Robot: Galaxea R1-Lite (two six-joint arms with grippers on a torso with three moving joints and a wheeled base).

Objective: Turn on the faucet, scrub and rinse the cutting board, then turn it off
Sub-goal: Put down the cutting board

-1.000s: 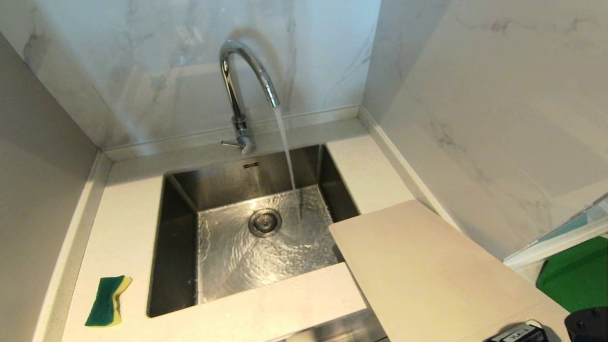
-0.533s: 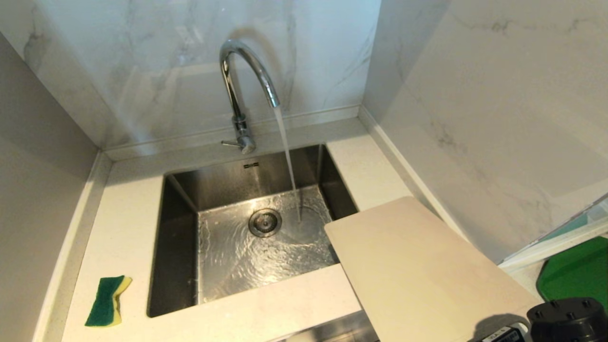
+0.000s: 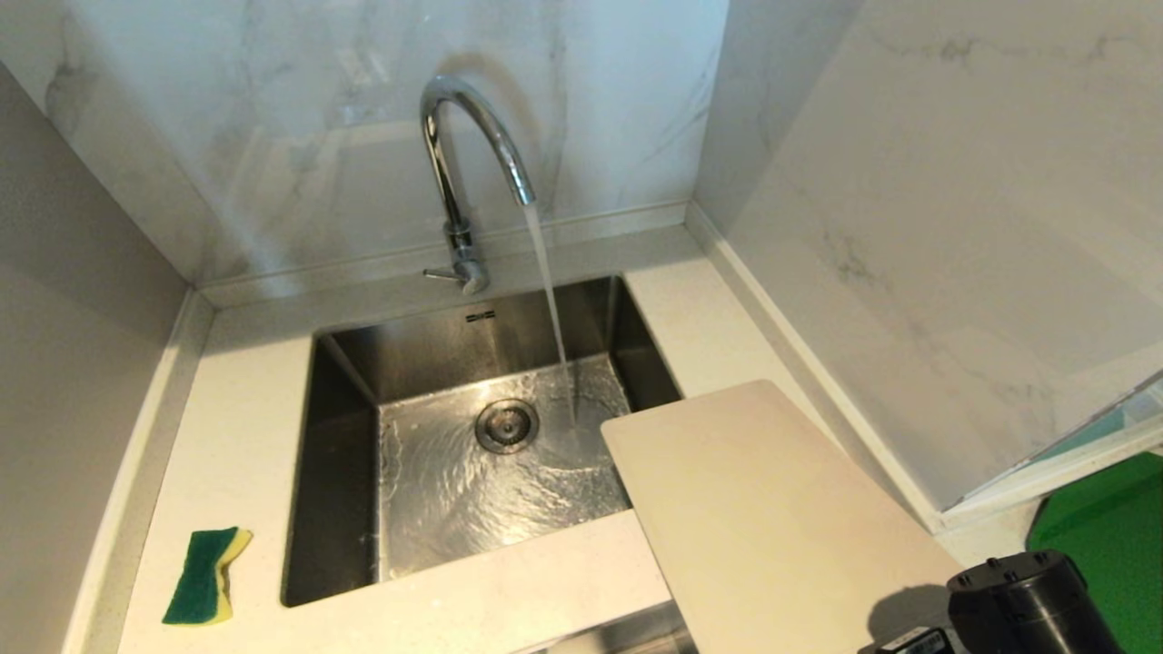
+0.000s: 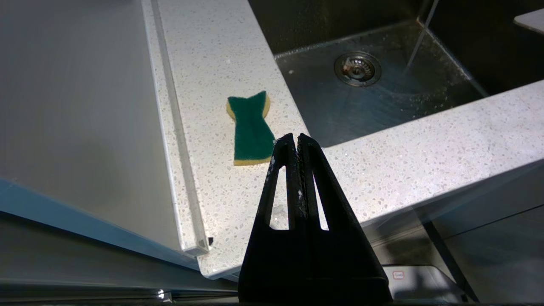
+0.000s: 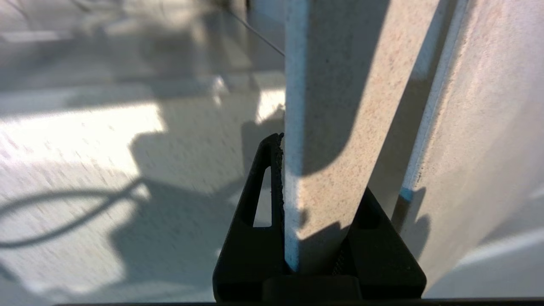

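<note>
Held the cutting board edge-on in the right gripper jaws, over the sink's right corner, short of the faucet stream. Likely needed next: carrying it under. Left gripper jaws pinched together, empty.

You get bright, even light in the head view, with glare on the marble wall. In the right wrist view, hard shadows cross a blurred bench.

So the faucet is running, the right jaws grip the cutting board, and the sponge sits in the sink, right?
Not quite: the sponge lies on the counter left of the sink, as the head view shows. The faucet runs and the right gripper grips the cutting board.
</note>
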